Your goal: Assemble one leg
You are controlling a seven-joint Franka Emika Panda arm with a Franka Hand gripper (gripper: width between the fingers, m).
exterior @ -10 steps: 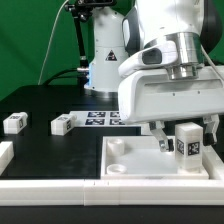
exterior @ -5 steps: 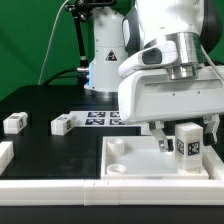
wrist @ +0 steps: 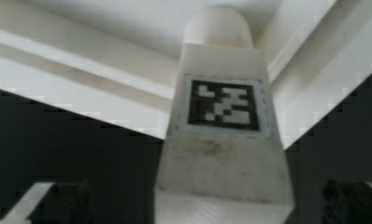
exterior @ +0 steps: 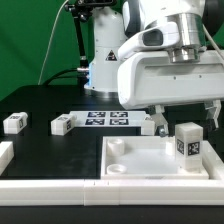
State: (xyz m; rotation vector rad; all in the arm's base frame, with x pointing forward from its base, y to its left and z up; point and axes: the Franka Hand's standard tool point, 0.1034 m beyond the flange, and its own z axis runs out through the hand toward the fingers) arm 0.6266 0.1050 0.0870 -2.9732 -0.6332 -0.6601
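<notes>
The leg (exterior: 187, 142) stands upright on the large white tray (exterior: 145, 160), close to the tray's near edge and towards its corner at the exterior view's right, with its black-and-white tag facing the camera. The gripper (exterior: 186, 120) hangs directly over it with its jaws spread apart and nothing clamped between them. One finger (exterior: 158, 124) drops beside the leg on the exterior view's left, and the other shows past it on the exterior view's right. Both are clear of the block.

In the wrist view the leg (wrist: 215, 120) fills the middle of the picture, and the two dark fingertips (wrist: 41, 203) sit well apart on either side of it, with a gap between each and the white plastic. Whether the leg's foot sits in one of the tray's round sockets cannot be told.

The tray lies along the black table's (exterior: 50, 105) near edge, on the exterior view's right. Three more legs lie loose on the table, one (exterior: 13, 122) near the edge on the exterior view's left and another (exterior: 62, 124) further in, just beside the marker board (exterior: 105, 118), and a third at the board's end on the exterior view's right.
</notes>
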